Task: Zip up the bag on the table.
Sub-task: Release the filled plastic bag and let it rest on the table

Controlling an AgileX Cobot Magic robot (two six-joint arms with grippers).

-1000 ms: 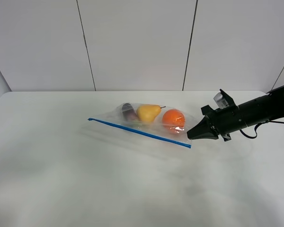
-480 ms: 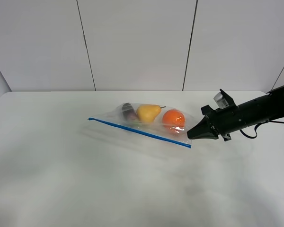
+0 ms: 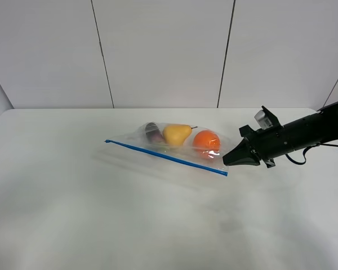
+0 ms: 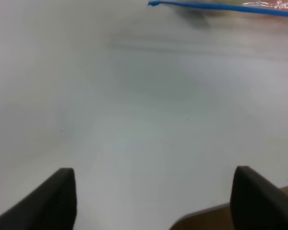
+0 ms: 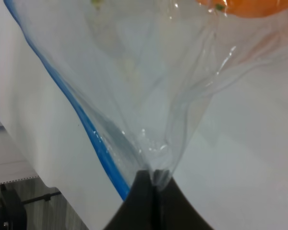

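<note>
The clear bag (image 3: pixel 180 147) lies on the white table (image 3: pixel 101 214), with an orange (image 3: pixel 206 140), a yellow pear (image 3: pixel 176 134) and a purple eggplant (image 3: pixel 153 134) inside. Its blue zipper strip (image 3: pixel 166 154) runs along the near edge. My right gripper (image 3: pixel 225 160) is shut on the bag's right corner, by the zipper's end. In the right wrist view the gripper (image 5: pixel 153 179) pinches the crinkled plastic (image 5: pixel 149 96) beside the strip (image 5: pixel 86 124). My left gripper (image 4: pixel 156 201) is open and empty over bare table, with the strip's left end (image 4: pixel 221 5) far ahead. It is out of the exterior view.
The table's edge (image 4: pixel 201 223) shows close by the left gripper's fingers (image 4: pixel 62 196). A white panelled wall (image 3: pixel 163 50) stands behind the table. The right arm (image 3: pixel 304 135) reaches in from the right edge.
</note>
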